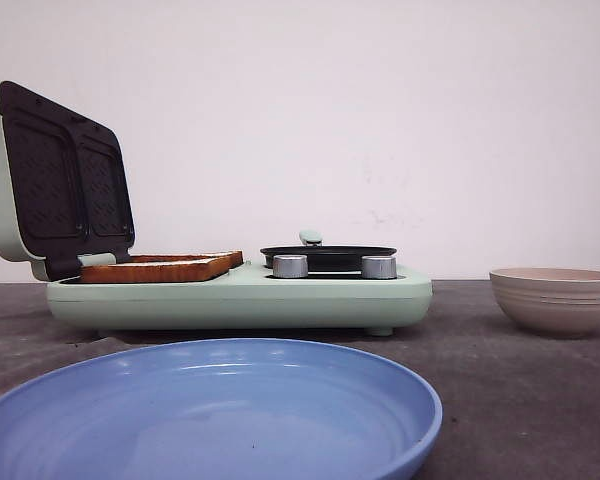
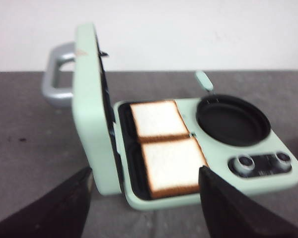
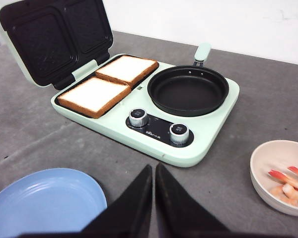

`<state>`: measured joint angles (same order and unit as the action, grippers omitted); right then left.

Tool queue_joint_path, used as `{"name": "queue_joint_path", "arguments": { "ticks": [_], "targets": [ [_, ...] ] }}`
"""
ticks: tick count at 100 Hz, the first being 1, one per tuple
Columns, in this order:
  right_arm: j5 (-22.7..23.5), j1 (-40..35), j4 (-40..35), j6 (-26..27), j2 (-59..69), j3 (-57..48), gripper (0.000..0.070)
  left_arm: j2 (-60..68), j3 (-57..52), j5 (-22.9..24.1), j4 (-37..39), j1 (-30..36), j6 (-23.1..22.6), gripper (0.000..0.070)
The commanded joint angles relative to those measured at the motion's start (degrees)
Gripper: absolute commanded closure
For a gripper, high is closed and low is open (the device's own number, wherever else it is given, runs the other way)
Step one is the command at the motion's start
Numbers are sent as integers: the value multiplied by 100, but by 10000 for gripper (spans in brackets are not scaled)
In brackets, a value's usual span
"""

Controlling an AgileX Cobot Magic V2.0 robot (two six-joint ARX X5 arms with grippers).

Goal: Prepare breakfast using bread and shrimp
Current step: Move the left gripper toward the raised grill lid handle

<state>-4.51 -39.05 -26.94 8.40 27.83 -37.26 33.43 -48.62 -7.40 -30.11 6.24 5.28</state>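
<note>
Two slices of bread [image 3: 94,95] [image 3: 127,69] with brown crusts lie side by side in the grill tray of the mint-green breakfast maker [image 3: 208,141]; the left wrist view shows the same bread [image 2: 173,167] [image 2: 158,119], and the front view shows it edge-on [image 1: 160,267]. Pink shrimp [image 3: 287,184] lie in a beige bowl [image 3: 262,159]. My left gripper [image 2: 145,179] is open, hovering before the maker's bread end, nothing between its fingers. My right gripper [image 3: 153,168] is shut and empty above the table in front of the maker. Neither gripper shows in the front view.
The maker's lid [image 1: 60,180] stands open, with its handle [image 2: 57,79] behind. A black frying pan [image 3: 187,90] sits on the maker beside two knobs [image 3: 138,117] [image 3: 179,131]. A blue plate [image 1: 210,415] lies near the front edge, and the beige bowl [image 1: 555,298] stands at right.
</note>
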Motion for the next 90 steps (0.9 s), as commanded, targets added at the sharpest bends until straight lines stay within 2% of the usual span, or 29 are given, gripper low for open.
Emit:
{"name": "queue_joint_path", "arguments": {
  "ticks": [1, 23, 51, 71, 77, 81, 90],
  "targets": [
    [-9, -48, -46, 59, -9, -15, 699, 90, -68, 11, 127, -94, 269, 341],
    [-7, -48, -83, 63, -195, 138, 699, 413, -68, -20, 505, -535, 964, 341],
    [-7, -48, -144, 59, -254, 197, 699, 905, -68, -369, 1032, -1193, 1845, 341],
    [-7, -48, -144, 17, -254, 197, 699, 1384, -68, -1060, 1602, -1790, 2494, 337],
    [-7, -48, -142, 17, -254, 197, 699, 1554, -68, -1257, 1757, -1912, 2671, 325],
    [-7, -48, -142, 17, -254, 197, 699, 1690, -68, -1377, 1886, -1985, 2806, 292],
    [-9, -48, -140, 15, -254, 197, 699, 2009, -68, -1692, 2186, -2120, 3189, 287]
  ]
}}
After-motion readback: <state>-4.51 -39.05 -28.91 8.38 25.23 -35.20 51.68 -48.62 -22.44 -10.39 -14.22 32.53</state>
